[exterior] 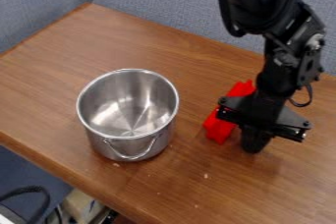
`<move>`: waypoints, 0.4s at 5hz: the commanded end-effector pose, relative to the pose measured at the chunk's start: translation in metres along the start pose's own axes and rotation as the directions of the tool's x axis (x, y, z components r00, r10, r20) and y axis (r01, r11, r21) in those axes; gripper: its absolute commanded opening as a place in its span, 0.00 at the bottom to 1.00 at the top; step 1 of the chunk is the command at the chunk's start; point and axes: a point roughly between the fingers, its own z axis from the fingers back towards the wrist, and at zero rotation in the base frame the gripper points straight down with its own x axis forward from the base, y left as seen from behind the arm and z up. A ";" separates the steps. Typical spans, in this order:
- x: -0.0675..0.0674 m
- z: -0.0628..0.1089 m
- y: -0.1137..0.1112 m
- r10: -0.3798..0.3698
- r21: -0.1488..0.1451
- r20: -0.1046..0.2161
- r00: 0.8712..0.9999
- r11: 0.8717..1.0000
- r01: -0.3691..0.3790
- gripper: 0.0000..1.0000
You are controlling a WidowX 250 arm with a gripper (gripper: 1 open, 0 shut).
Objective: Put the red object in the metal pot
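red object [217, 127]: bright, blocky, partly hidden | hand [242, 127]: closed, grip unclear

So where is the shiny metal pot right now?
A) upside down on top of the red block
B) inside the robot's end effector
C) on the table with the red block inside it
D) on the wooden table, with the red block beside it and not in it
D: the pot stands on the table, and the red block is outside it, at the end effector.
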 end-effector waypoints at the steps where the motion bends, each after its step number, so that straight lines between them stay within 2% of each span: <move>1: 0.006 0.033 -0.004 0.025 -0.022 0.061 0.998 0.999 -0.023 0.00; 2: 0.008 0.049 0.003 0.031 -0.010 0.058 0.998 0.999 -0.031 0.00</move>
